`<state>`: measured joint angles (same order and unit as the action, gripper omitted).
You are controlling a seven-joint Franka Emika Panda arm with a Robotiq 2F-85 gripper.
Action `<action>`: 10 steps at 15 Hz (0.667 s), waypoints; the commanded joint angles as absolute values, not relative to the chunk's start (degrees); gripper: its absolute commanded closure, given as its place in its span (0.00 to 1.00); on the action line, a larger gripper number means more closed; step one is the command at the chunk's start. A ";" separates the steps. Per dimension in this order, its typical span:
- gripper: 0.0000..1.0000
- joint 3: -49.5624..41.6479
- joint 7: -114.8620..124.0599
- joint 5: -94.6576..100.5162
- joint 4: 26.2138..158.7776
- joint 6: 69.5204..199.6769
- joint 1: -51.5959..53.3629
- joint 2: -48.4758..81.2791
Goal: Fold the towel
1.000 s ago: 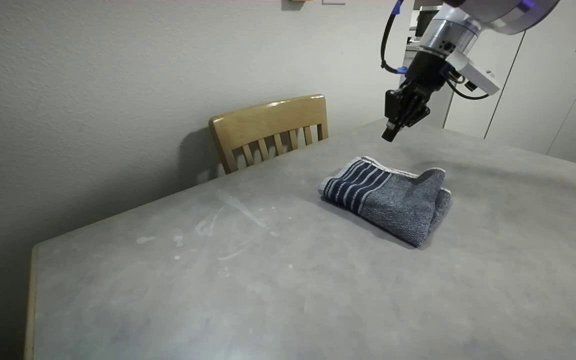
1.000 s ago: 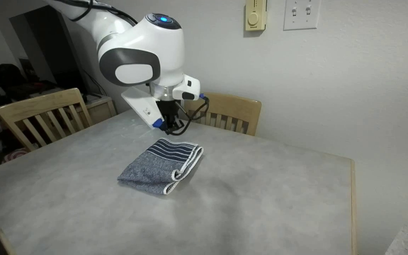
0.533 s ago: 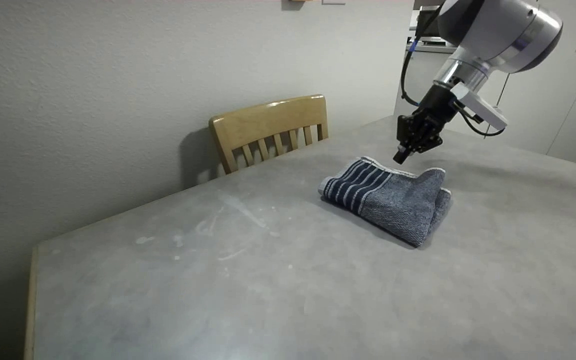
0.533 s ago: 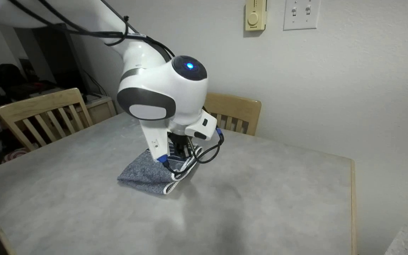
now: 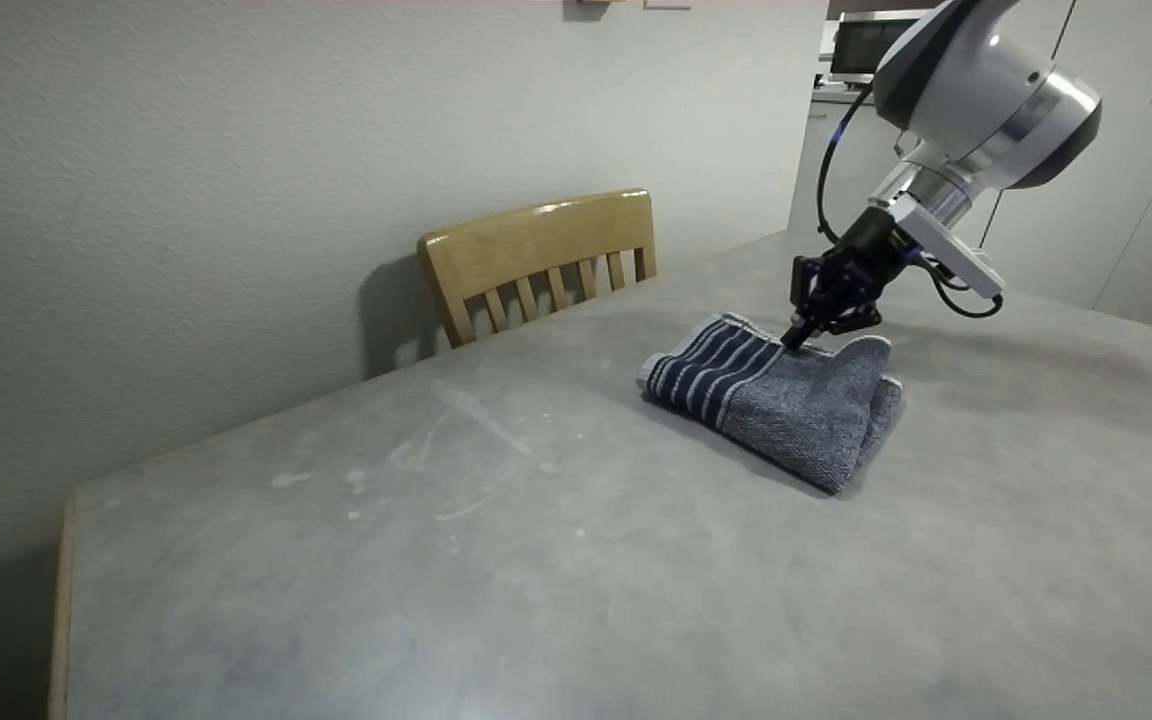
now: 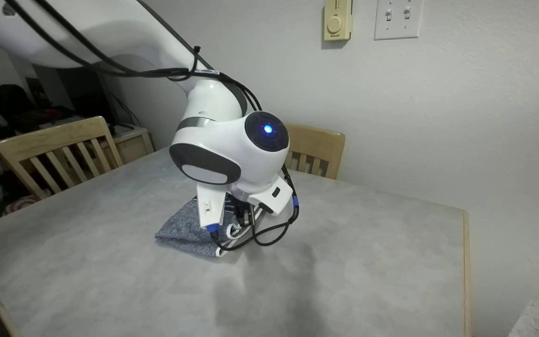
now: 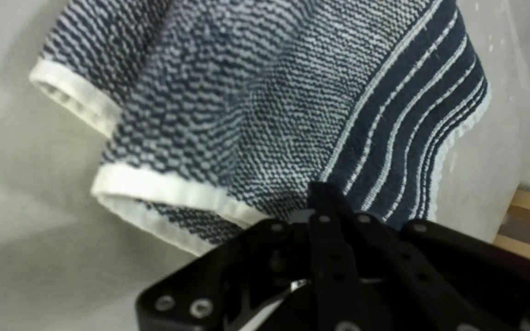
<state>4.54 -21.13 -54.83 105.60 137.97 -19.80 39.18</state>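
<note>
The towel point(image 5: 791, 415) is blue-grey and speckled, with a white hem and pale stripes on a dark band at one end. It lies folded over itself on the table, with raised open folds at the plain end; it also shows in an exterior view point(image 6: 183, 231), partly behind the arm. In the wrist view the towel point(image 7: 246, 96) fills the upper middle, with looped hem edges at left. My gripper point(image 5: 793, 338) is shut, its tips at the towel's hemmed edge beside the stripes. In the wrist view the gripper point(image 7: 325, 195) shows fingertips together over the towel; I cannot tell whether they touch it.
The grey table point(image 5: 416, 600) bears the towel. A wooden chair point(image 5: 541, 245) stands against its wall side, and another chair point(image 6: 59, 154) shows at the left in an exterior view. A wall point(image 5: 286, 150) runs along the table. Black cables point(image 6: 274, 241) hang loosely near the gripper.
My arm has come down and over the towel, and the gripper's tips have gone from above the table to the towel's hemmed edge. The gripper stays shut. The towel has not moved.
</note>
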 commanded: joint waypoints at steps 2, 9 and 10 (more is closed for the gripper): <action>1.00 0.45 -14.70 -52.66 109.39 133.19 -17.04 34.35; 1.00 -4.27 -1.18 -38.53 111.77 125.95 -12.18 29.23; 1.00 -4.33 0.22 -37.10 110.59 124.10 -12.18 30.03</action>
<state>-3.10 -3.26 -40.81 110.49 128.44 -12.90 30.72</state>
